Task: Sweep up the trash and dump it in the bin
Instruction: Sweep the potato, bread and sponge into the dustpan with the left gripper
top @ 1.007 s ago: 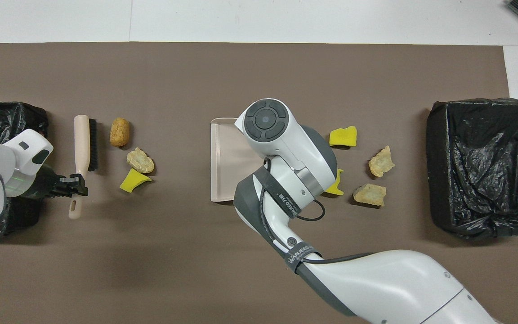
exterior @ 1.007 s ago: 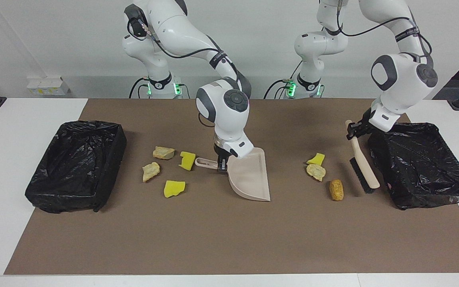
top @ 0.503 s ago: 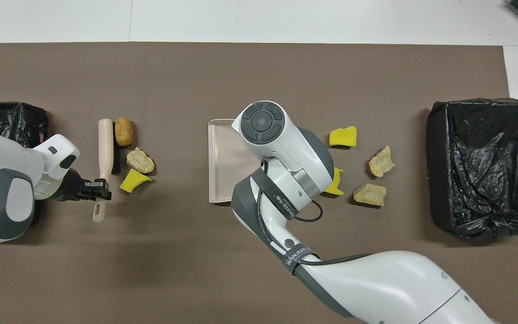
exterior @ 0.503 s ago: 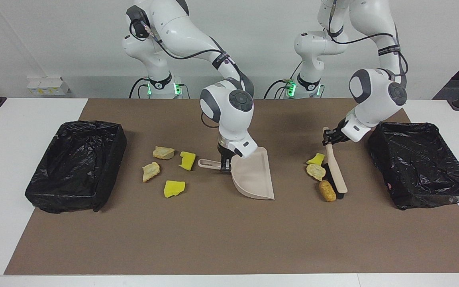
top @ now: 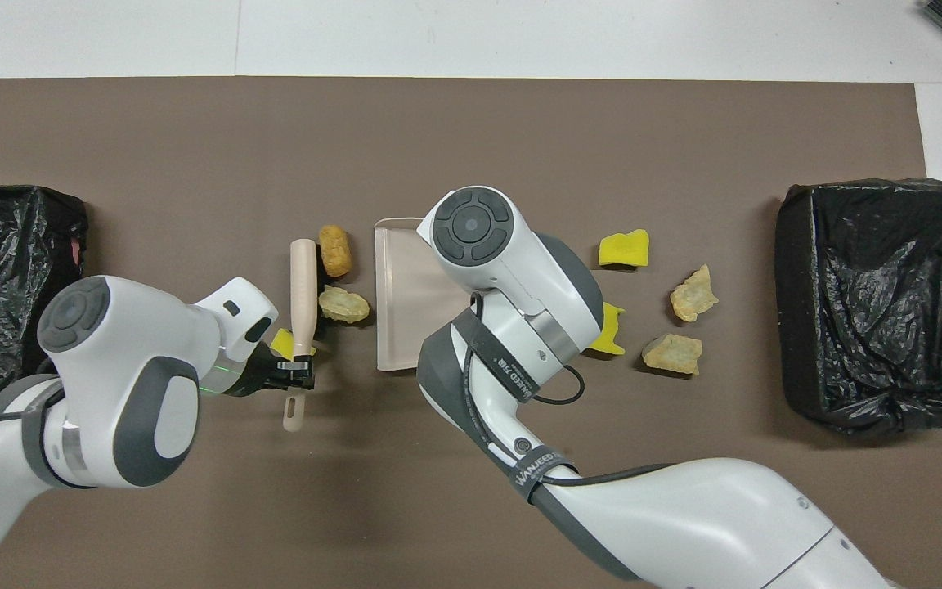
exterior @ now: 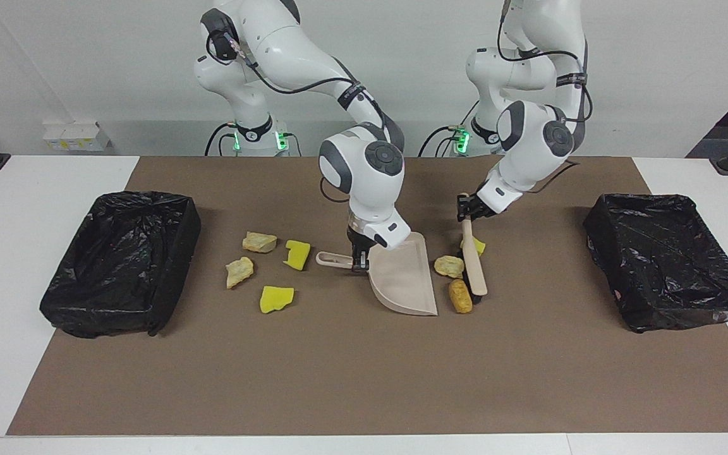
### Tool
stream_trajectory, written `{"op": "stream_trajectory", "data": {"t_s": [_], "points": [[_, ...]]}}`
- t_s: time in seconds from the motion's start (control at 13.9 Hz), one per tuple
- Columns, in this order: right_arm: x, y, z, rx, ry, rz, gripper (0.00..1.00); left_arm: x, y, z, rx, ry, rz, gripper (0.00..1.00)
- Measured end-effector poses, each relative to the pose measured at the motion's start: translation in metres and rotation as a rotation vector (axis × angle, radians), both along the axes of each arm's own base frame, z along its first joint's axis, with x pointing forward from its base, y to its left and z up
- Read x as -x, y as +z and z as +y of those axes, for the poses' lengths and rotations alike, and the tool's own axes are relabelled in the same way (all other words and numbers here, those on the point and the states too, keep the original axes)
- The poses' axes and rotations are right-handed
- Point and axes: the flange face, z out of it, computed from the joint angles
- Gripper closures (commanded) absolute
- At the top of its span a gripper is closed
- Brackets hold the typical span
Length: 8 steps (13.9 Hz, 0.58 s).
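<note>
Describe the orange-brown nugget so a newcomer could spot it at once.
Start at the beige dustpan in the middle of the brown mat. Just off its open edge, toward the left arm's end, three scraps lie against the brush. The nugget is the one farthest from the robots: an oblong, crusty orange-brown lump, unlike the tan lump and yellow sponge chunk.

Your left pincer (exterior: 465,212) is low over the tabletop's middle, clamped tight, wrist angled downward toward the right arm. Your right pincer (exterior: 357,260) points straight down just beside it, also closed, forearm reaching in from its base.
</note>
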Motion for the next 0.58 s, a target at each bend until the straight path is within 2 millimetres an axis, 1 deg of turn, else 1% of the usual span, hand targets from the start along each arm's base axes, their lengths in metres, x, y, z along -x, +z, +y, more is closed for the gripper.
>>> {"op": "stream_trajectory", "data": {"t_s": [0.22, 0.29, 0.36, 0.43, 0.58], "points": [[0.0, 0.0, 0.0, 0.0, 0.0, 0.0, 1.0, 0.005, 0.007, -0.02, 0.044, -0.003, 0.005, 1.0], [0.0, 0.0, 0.0, 0.0, 0.0, -0.001, 1.0, 0.004, 0.013, -0.023, 0.054, -0.006, 0.006, 1.0], [0.0, 0.0, 0.0, -0.001, 0.001, -0.002, 1.0, 0.002, 0.021, -0.021, 0.061, -0.011, 0.02, 1.0], [0.0, 0.0, 0.0, -0.001, 0.001, -0.002, 1.0, -0.001, 0.033, -0.013, 0.07, -0.005, 0.038, 1.0], [0.0, 0.0, 0.001, -0.002, 0.01, -0.002, 1.0, -0.004, 0.063, 0.018, 0.059, 0.033, 0.089, 1.0]]}}
